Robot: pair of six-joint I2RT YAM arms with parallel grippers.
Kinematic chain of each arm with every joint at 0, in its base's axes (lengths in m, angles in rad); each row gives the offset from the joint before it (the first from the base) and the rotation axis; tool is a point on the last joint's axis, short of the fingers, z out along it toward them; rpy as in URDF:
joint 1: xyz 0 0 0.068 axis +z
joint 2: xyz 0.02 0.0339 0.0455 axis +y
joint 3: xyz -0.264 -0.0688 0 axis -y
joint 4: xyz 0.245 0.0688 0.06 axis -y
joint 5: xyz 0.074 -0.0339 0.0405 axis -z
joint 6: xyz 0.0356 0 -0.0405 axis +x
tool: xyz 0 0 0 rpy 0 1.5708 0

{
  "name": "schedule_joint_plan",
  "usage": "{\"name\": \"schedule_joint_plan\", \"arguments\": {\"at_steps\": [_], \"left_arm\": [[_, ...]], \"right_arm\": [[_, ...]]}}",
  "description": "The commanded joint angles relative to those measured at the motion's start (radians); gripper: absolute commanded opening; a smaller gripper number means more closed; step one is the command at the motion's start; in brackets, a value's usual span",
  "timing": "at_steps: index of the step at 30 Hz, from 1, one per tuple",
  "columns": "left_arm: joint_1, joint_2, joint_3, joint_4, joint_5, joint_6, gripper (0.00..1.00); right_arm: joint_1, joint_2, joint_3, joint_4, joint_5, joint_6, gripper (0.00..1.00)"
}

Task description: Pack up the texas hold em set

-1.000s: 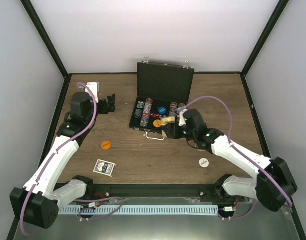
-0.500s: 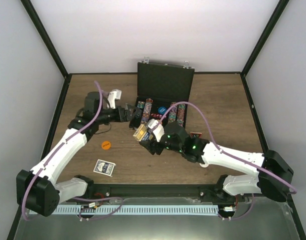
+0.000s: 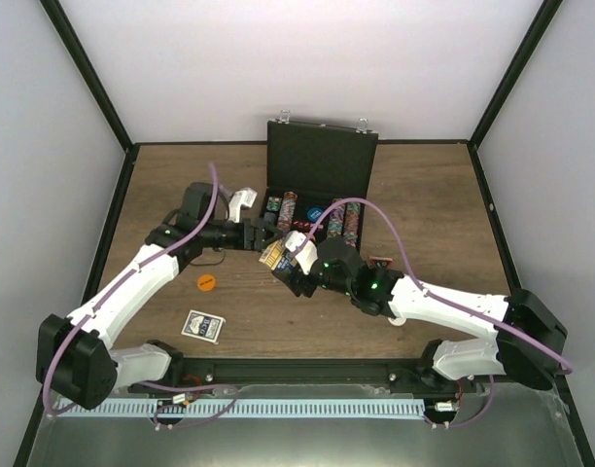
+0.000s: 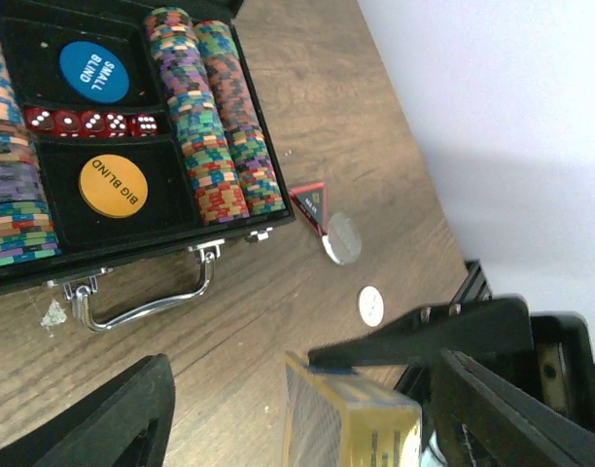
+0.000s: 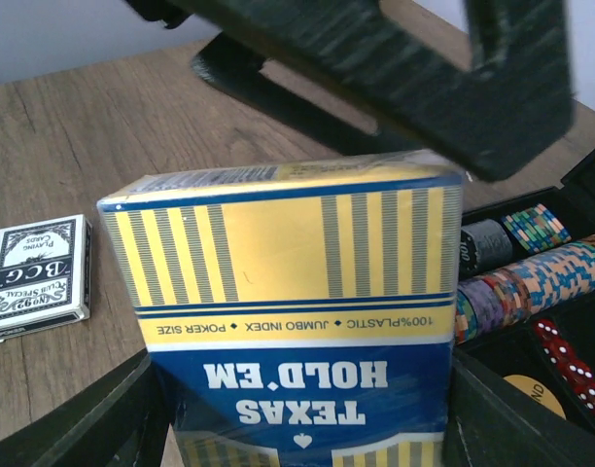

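Right gripper [image 3: 286, 265], pinching a yellow and blue card box [image 5: 297, 321] printed TEXAS HOLD'EM, holds it above the wooden table [image 3: 443, 195], just in front of the open case [image 3: 322, 161]. The right wrist view shows a dark finger pressed against each side of the box's lower half. The left gripper [image 3: 260, 233] reaches in from the other side with its jaws spread wide. In the left wrist view the top of the box sits between them with a gap on each side, so they do not grip it. The case lies at the back centre of the table, lid upright, and holds rows of multicoloured chips [image 4: 215, 126], red dice [image 4: 88, 123], a blue disc [image 4: 91, 70] and an orange disc [image 4: 113, 185]. Loose on the table are a second deck [image 3: 202, 326] and another orange disc [image 3: 206, 282] near the left arm, and a dark triangle [image 4: 310, 202] and two pale discs [image 4: 371, 305] beside the case. This looks like a handover of the box from right to left, midway through packing. Next, the left jaws would need to close squarely on the free upper end before the right jaws let go, or the box could tip and drop.
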Motion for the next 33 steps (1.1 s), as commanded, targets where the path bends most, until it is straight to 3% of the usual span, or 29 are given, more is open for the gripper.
{"name": "schedule_joint_plan", "arguments": {"at_steps": [1, 14, 22, 29, 31, 33], "left_arm": [[-0.018, -0.033, -0.011, -0.052, 0.038, 0.031, 0.70], [-0.054, -0.027, -0.003, -0.128, -0.012, 0.076, 0.42], [-0.060, -0.002, -0.012, -0.125, -0.022, 0.077, 0.37], [-0.060, 0.003, -0.045, -0.060, 0.001, 0.027, 0.19], [-0.060, 0.004, -0.060, -0.030, 0.020, 0.006, 0.15], [-0.060, 0.001, -0.068, -0.007, 0.024, -0.014, 0.14]], "right_arm": [[0.002, -0.010, 0.040, 0.070, 0.041, -0.010, 0.61], [0.003, 0.049, 0.084, 0.039, 0.111, -0.010, 0.61], [0.003, 0.069, 0.092, 0.042, 0.122, -0.022, 0.61], [0.003, 0.051, 0.068, 0.067, 0.124, -0.027, 0.61], [0.003, 0.036, 0.054, 0.077, 0.129, -0.026, 0.64], [0.003, 0.014, 0.037, 0.090, 0.149, -0.012, 0.74]]}}
